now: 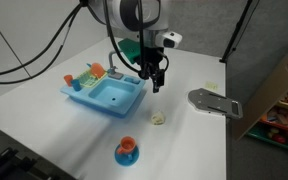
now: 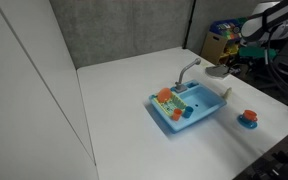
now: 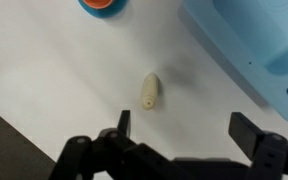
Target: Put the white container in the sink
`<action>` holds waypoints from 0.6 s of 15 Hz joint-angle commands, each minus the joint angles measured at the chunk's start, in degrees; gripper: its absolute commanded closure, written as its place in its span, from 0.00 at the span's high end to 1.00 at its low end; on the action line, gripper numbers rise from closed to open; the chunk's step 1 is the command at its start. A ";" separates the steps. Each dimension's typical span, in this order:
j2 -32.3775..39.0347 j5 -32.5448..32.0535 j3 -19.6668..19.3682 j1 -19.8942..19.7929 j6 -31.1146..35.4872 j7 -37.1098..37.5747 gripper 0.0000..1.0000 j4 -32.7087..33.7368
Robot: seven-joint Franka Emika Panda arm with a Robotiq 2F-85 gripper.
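Note:
The white container [image 3: 149, 90] is a small cream piece lying on its side on the white table; it also shows in an exterior view [image 1: 159, 119]. The light blue toy sink [image 1: 109, 93] with a grey faucet stands to its side and shows in the other views [image 2: 190, 109] [image 3: 249, 50]. My gripper [image 3: 184, 128] is open and empty, hovering above the table with the container just beyond its fingertips. In an exterior view the gripper [image 1: 156, 82] hangs beside the sink, above the container.
An orange cup on a blue saucer [image 1: 127, 150] stands near the table's front and shows in the wrist view [image 3: 102, 3]. A flat grey plate-like object [image 1: 214, 102] lies by the table edge. Colourful items fill the sink's side rack [image 1: 87, 76].

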 commanded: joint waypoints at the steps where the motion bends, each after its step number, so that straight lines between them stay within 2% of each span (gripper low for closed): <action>1: 4.19 4.33 1.63 -2.78 0.96 -2.60 1.00 4.49; 9: 10.06 7.72 1.81 -5.06 4.13 -4.32 1.00 7.74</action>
